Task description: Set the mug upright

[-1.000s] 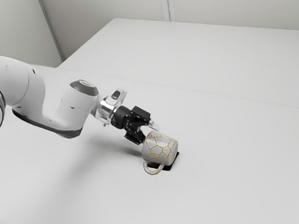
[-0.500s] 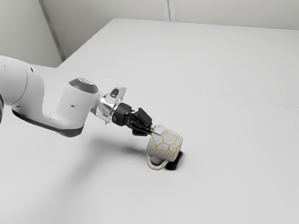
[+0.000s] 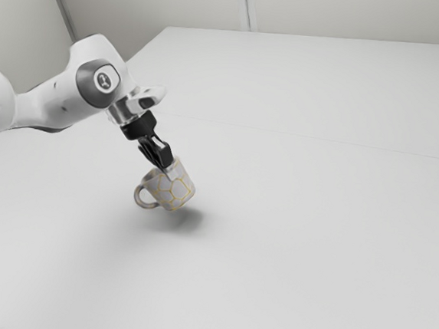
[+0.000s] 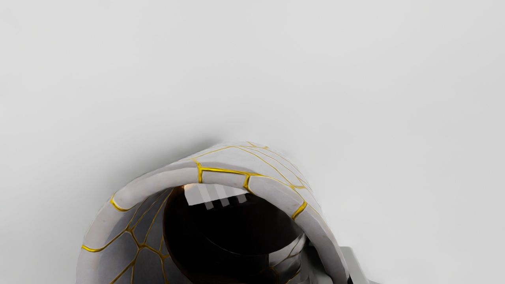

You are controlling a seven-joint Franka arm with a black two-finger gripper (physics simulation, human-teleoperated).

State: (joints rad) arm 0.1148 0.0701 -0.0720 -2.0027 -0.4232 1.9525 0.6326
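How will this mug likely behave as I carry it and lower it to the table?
The mug looks stiff: its thick rim should hold shape. Pinched by the gripper at one side, it may pivot. Being round, it could roll if lowered sideways, until the handle catches.

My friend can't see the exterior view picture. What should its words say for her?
A robot arm holds a tilted white mug with gold lines in its black gripper, above a white table. The mug's handle faces the view's left.
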